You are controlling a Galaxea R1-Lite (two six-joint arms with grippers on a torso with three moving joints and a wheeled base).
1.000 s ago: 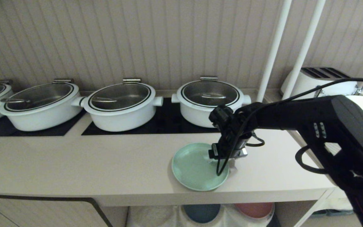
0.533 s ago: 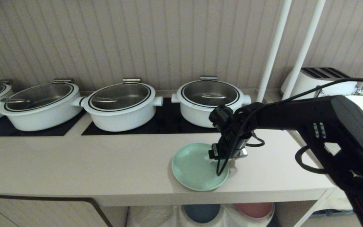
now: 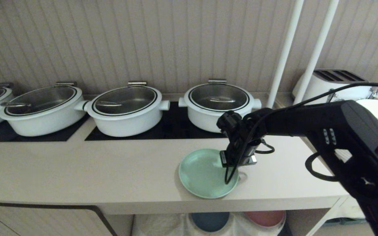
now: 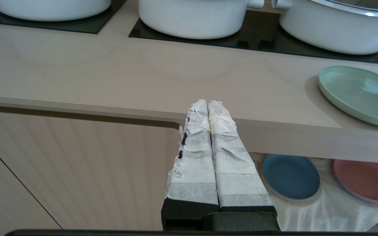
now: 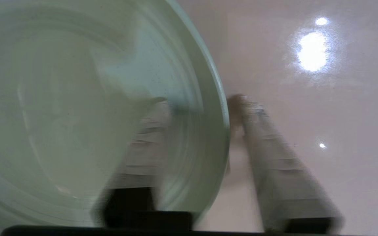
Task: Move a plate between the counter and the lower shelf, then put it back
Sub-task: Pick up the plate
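Mint-green plate (image 3: 205,173), beige counter (image 3: 77,170), white pots (image 3: 126,111), black hobs (image 3: 176,126).

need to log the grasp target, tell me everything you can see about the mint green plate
The plate is round, mint-green and matte, plastic by its look, with a low raised rim, and nothing on it. It lies flat near the front edge of the counter. The right gripper straddles its rim on the robot's right, one finger over the inside, the other outside it.
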